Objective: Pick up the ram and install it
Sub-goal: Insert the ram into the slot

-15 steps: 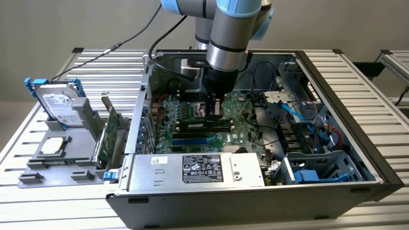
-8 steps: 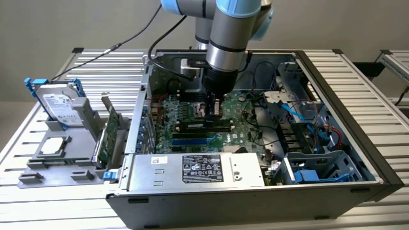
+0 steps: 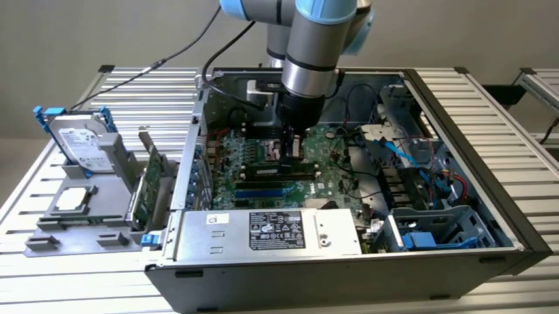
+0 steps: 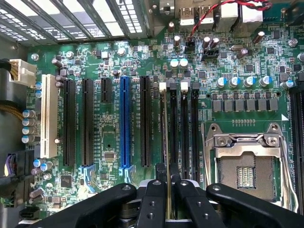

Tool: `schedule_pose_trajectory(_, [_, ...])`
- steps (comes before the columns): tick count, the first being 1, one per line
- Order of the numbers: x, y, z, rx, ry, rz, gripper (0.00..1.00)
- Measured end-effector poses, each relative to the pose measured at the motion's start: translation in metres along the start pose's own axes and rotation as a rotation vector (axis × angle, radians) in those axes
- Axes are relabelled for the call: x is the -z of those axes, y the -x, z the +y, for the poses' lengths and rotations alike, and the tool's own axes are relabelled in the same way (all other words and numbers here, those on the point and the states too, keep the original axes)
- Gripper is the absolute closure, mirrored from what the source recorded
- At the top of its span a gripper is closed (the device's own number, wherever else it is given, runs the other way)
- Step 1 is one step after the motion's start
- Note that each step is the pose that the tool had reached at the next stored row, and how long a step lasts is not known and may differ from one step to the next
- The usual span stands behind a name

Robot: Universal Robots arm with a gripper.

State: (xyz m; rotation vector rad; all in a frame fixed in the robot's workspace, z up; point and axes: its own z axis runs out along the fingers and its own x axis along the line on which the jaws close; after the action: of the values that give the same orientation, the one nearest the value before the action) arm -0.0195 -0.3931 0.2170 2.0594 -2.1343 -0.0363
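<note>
In the wrist view the ram [image 4: 166, 142] appears edge-on as a thin dark strip with a gold lower edge. It runs from between my fingers along the outermost of the black memory slots [image 4: 183, 128], lined up with it; whether it is seated I cannot tell. My gripper [image 4: 167, 184] is shut on the ram, one black finger [image 4: 153, 199] on each side. In the exterior view my gripper [image 3: 292, 152] reaches straight down inside the open computer case [image 3: 454, 111], just above the motherboard [image 3: 253, 176] near its middle.
The empty CPU socket [image 4: 244, 166] lies beside the memory slots. On their other side are a blue slot [image 4: 125, 123], black slots and a white slot [image 4: 47, 116]. The power supply [image 3: 271, 232] takes up the left part of the case front. Outside the case, a holder carries a green expansion card [image 3: 153, 176] and a hard drive [image 3: 83, 140].
</note>
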Motion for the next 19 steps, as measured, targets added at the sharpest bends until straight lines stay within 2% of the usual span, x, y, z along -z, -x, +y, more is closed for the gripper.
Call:
schedule_pose_trajectory(4, [-0.0001, 0.0001, 0.0000, -0.002, -0.0002, 0.0061, 0.86])
schedule_pose_trajectory(10, [-0.0019, 0.0015, -0.0002, -0.004, -0.0003, 0.0221, 0.86])
schedule_pose_trajectory(15, [-0.0028, 0.0032, -0.0003, -0.005, -0.0007, 0.0296, 0.86])
schedule_pose_trajectory(19, [-0.0028, 0.0041, -0.0003, -0.005, -0.0001, 0.0330, 0.86])
